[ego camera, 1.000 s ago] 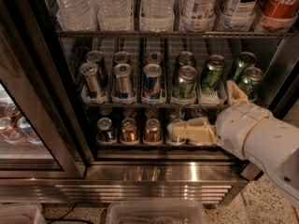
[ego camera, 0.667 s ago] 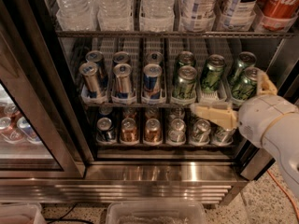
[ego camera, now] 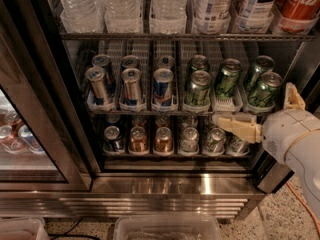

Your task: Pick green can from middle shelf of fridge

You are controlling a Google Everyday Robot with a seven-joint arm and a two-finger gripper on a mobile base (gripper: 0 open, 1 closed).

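three lanes on the right of the middle shelf (ego camera: 150, 112) carry green cans (ego camera: 198, 87), all upright with silver tops up; the three lanes to their left carry blue-and-silver cans (ego camera: 131, 84); this shelf sits inside the fridge (ego camera: 165, 184), below a rack of large plastic bottles (ego camera: 170, 4) and above a lower rack of shorter copper and silver cans (ego camera: 162, 139); the end effector (ego camera: 252, 104) is at the right, in front of the shelves, on a white arm (ego camera: 295, 139) that enters from the lower right corner; its two tan fingers are spread wide apart and grip nothing; one finger (ego camera: 237, 125) lies level and points left, just below the middle shelf's front rail, in front of the short cans; the other finger (ego camera: 292, 96) stands upward just right of the front green can (ego camera: 265, 90) in the rightmost lane; i cannot tell whether it touches that can; a clear plastic bin (ego camera: 165, 229) sits on the floor below the fridge
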